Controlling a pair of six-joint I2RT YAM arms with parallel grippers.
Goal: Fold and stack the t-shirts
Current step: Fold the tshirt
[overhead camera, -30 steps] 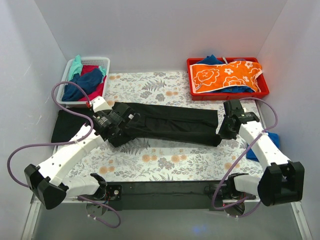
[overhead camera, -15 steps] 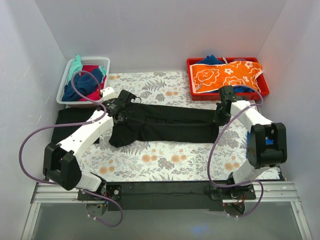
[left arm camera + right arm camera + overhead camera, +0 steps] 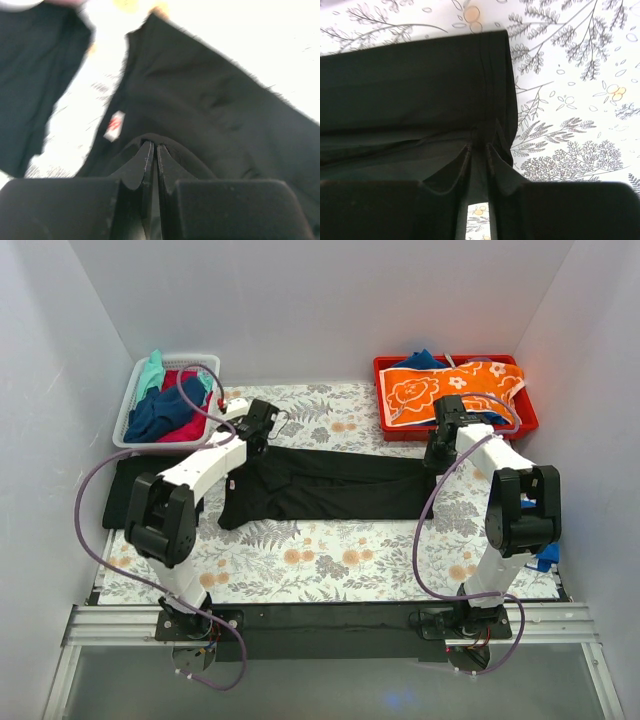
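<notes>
A large black t-shirt (image 3: 330, 485) lies folded into a long band across the fern-patterned covering (image 3: 330, 560). My left gripper (image 3: 266, 427) is at its back left end, shut on a raised fold of the black cloth (image 3: 210, 100). The left wrist view shows the pinch (image 3: 154, 146) just right of the small red neck label (image 3: 116, 125). My right gripper (image 3: 437, 453) hovers at the shirt's right end. Its jaws (image 3: 480, 142) stand slightly apart, with the hem of the black cloth (image 3: 410, 80) lying between the tips.
A white basket (image 3: 205, 362) of mixed coloured clothes stands at the back left. A red tray (image 3: 385, 405) holds an orange floral cloth (image 3: 455, 390) at the back right. Another black garment (image 3: 125, 490) lies at the left edge, and a blue cloth (image 3: 545, 558) at the right edge.
Both arms swung toward the back of the table, carrying the shirt's near edge over into a narrower band. The right jaws have parted slightly; the left stays shut on the cloth.
</notes>
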